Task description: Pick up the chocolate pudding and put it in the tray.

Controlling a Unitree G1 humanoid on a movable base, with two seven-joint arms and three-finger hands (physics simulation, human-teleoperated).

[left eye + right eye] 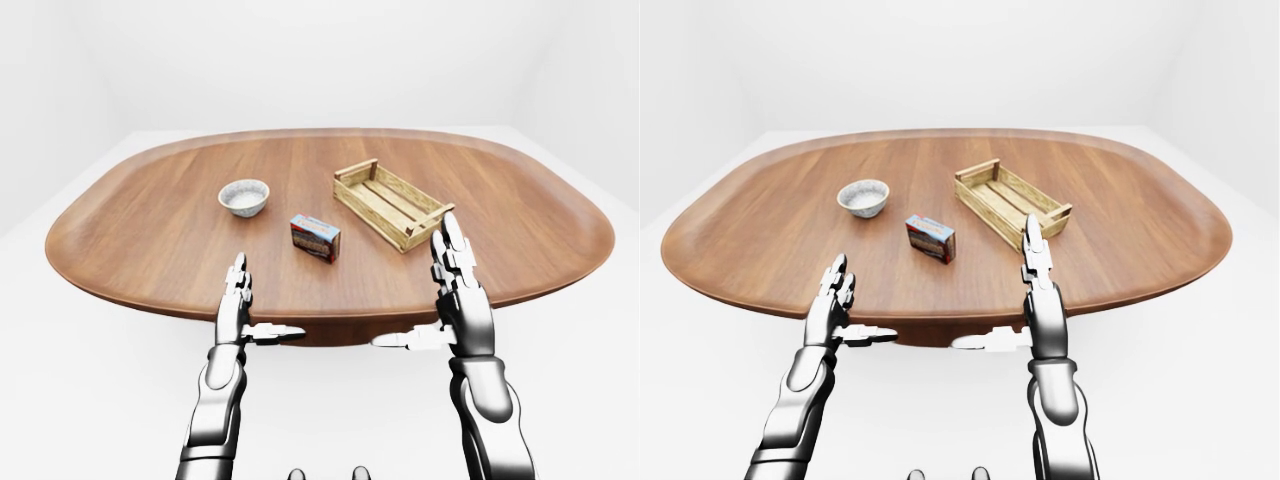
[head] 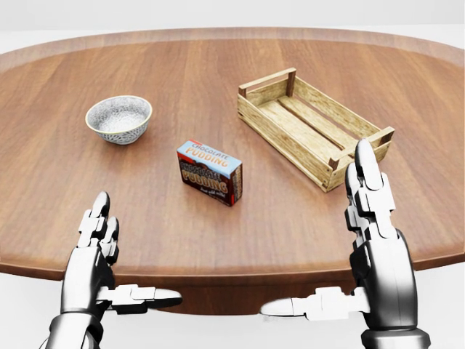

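Note:
The chocolate pudding box (image 2: 209, 173), blue-topped with a red-brown side, lies on the wooden table (image 2: 218, 233) near the middle of the head view. To its upper right rests the empty slatted wooden tray (image 2: 266, 80), set at an angle. My left hand (image 2: 136, 251) hovers open at the bottom left, over the table's near edge and well short of the box. At the bottom right my right hand (image 2: 314, 229) is also open, fingers pointing up and thumb out to the left, just below the tray's near corner. Neither hand touches anything.
A small patterned bowl (image 2: 118, 118) stands to the upper left of the pudding box. The oval table's rim (image 1: 330, 320) runs just under both hands, and a plain white floor and walls lie around it.

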